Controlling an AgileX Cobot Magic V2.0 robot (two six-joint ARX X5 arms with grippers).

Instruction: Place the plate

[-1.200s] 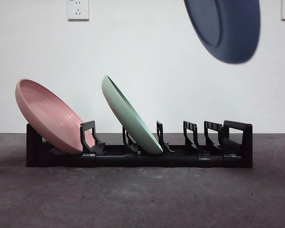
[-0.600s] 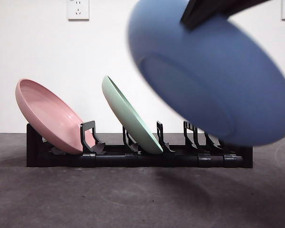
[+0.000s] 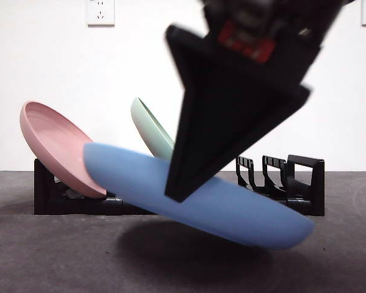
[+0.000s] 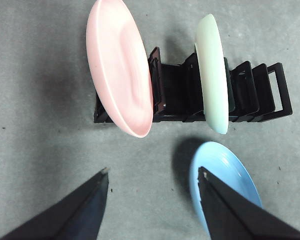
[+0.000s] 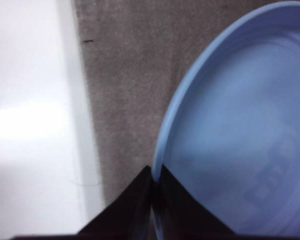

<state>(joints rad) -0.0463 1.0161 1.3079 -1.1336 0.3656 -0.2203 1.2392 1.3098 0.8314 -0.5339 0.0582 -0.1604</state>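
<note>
My right gripper [image 3: 180, 194] [image 5: 155, 176] is shut on the rim of a blue plate [image 3: 232, 207] [image 5: 240, 140]. The plate hangs tilted just above the table, in front of the black rack [image 3: 305, 183], not in any slot. In the left wrist view the blue plate [image 4: 222, 172] lies on the near side of the rack [image 4: 255, 90], below the green plate. High above the table, my left gripper [image 4: 152, 172] stands open and holds nothing.
A pink plate [image 3: 61, 146] [image 4: 120, 65] leans in the rack's left end slot. A pale green plate [image 3: 152, 128] [image 4: 212, 70] leans in a middle slot. Bare slots show at the rack's right end. A white wall stands behind.
The blue plate came down from the upper right, swung close to the camera, and now hangs low and flatter before the rack. The right arm has dropped into view with it.
</note>
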